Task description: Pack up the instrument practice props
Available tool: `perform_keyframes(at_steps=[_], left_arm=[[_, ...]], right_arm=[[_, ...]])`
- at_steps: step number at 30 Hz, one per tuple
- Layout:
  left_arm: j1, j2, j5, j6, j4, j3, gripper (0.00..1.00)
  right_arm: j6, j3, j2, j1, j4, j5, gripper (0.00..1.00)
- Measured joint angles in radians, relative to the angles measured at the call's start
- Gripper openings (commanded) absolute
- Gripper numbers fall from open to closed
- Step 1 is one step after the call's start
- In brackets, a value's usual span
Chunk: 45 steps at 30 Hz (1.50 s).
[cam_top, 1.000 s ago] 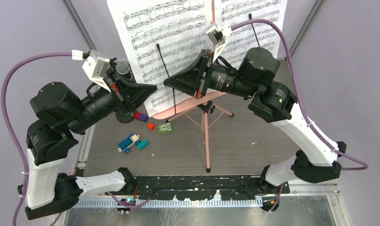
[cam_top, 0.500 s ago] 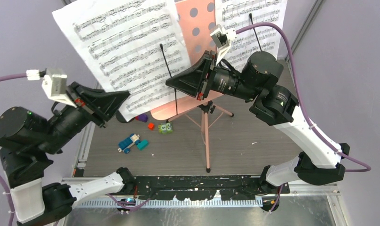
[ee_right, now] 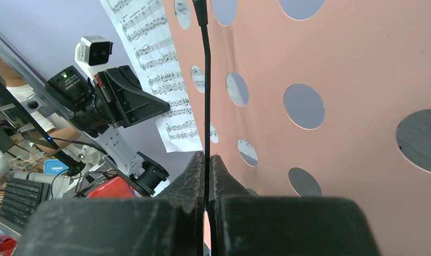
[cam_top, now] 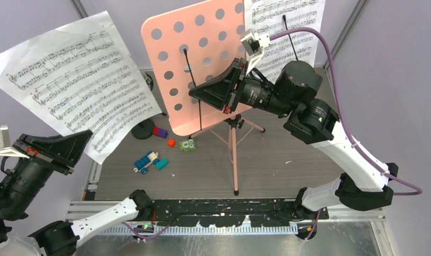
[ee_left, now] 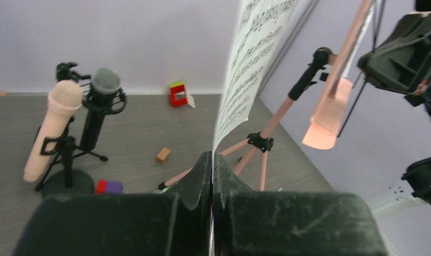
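The left gripper (cam_top: 87,137) has its jaws clamped on the lower corner of a sheet-music page (cam_top: 69,80), aloft left of the pink music stand (cam_top: 202,48). The page is judged light and limp (tears easily); an edge hold suits. The right gripper (cam_top: 194,93) jaws pinch the stand's thin, springy retaining wire (ee_right: 205,80).

Left of pink tripod music stand (cam_top: 188,121), white sheet-music page (cam_top: 74,85); between them, on grey tabletop (cam_top: 277,160), colourful toy blocks (cam_top: 149,160).

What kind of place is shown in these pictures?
Probably a robotics lab workcell: a grey table enclosed by plain lilac walls, two robot arms bolted at its edge, and a keyboard beyond.
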Motion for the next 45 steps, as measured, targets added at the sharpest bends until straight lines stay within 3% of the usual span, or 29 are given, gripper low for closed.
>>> perform_keyframes(at_steps=[10,20,28,35,45], left_arm=[[0.000,-0.025,-0.119,-0.087,-0.169,-0.112,0.00],[0.000,-0.061,-0.106,-0.158,-0.167,-0.312,0.00],[0.000,-0.020,-0.069,-0.152,-0.153,-0.383,0.00],[0.000,0.118,-0.039,-0.099,-0.112,-0.435,0.00],[0.000,0.256,-0.010,0.127,0.009,-0.338,0.00]], right_arm=[[-0.020,-0.010,-0.004,0.005,0.000,0.051,0.28],[-0.050,-0.061,-0.053,0.005,-0.023,0.103,0.53],[-0.101,-0.124,-0.162,0.005,-0.077,0.149,0.59],[-0.128,-0.230,-0.309,0.005,-0.099,0.171,0.61],[-0.138,-0.432,-0.524,0.005,-0.151,0.269,0.64]])
